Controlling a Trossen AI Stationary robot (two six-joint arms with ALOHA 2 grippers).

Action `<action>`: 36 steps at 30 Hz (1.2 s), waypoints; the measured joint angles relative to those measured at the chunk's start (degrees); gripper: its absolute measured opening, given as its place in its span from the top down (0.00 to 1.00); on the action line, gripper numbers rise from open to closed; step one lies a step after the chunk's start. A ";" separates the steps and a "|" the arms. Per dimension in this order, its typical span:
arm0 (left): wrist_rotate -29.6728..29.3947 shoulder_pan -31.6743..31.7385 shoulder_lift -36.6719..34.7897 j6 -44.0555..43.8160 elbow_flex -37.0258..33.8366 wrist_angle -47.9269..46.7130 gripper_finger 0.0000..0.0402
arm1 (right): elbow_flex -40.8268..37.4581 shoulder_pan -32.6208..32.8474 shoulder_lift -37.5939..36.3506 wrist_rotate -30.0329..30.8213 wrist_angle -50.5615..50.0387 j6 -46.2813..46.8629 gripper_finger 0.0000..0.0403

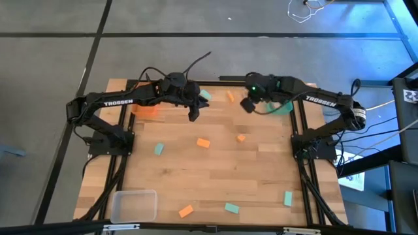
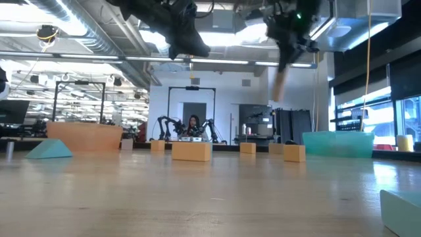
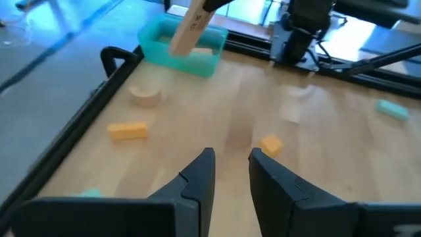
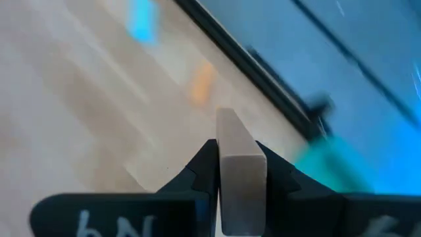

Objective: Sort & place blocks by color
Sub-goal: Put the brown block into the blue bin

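we see the right claw raised above the far right part of the surface, pinching a long pale wood block. in the low view the block hangs down from the claw with its long axis close to upright, slightly tilted; in the left wrist view it also slants. we judge it is carried high so it clears the other pieces on its way to a bin; the teal bin at the far right looks the likely home for natural wood, close by. the teal bin sits just to the right of that claw.

the left claw hovers above the far left-centre, near the orange bin, its fingers narrowly parted and holding nothing. orange and teal blocks lie scattered, among them an orange block mid-surface.
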 joint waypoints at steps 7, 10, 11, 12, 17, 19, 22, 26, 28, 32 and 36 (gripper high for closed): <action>-0.39 -0.02 -0.02 1.29 0.00 0.00 0.79 | -1.95 -10.50 0.33 0.23 -8.24 4.51 0.86; -0.39 -0.02 -0.02 1.29 0.00 0.01 0.79 | -5.62 -15.39 0.39 -1.05 -7.23 3.86 0.86; -0.37 -0.02 -0.02 1.30 0.00 0.02 0.79 | -7.13 -16.94 0.39 -1.27 -6.59 3.85 0.86; -0.36 -0.02 -0.02 1.29 0.00 0.02 0.79 | -8.61 -18.42 0.42 -1.36 -6.13 3.84 0.86; 0.12 -0.02 -0.02 1.33 0.00 0.02 0.79 | -15.59 -23.48 0.44 0.57 1.70 2.07 0.86; 0.16 -0.04 -0.02 1.31 0.00 0.02 0.79 | -17.92 -24.62 0.44 2.41 5.97 0.67 0.86; 0.16 -0.04 -0.02 1.31 0.00 0.02 0.79 | -20.92 -26.26 0.44 3.89 11.99 -1.23 0.86; 0.16 -0.04 -0.02 1.31 0.00 0.02 0.79 | -24.54 -28.22 0.44 3.56 17.89 -2.48 0.86; 0.16 -0.04 -0.04 1.31 0.00 0.02 0.79 | -26.06 -28.93 0.44 2.27 18.60 -2.57 0.86; 0.16 -0.04 -0.04 1.32 0.00 0.02 0.79 | -28.43 -29.61 0.23 -0.56 20.93 -3.42 0.86; 0.16 -0.04 -0.04 1.33 0.00 0.04 0.79 | -29.72 -29.59 0.14 -0.96 21.40 -3.60 0.79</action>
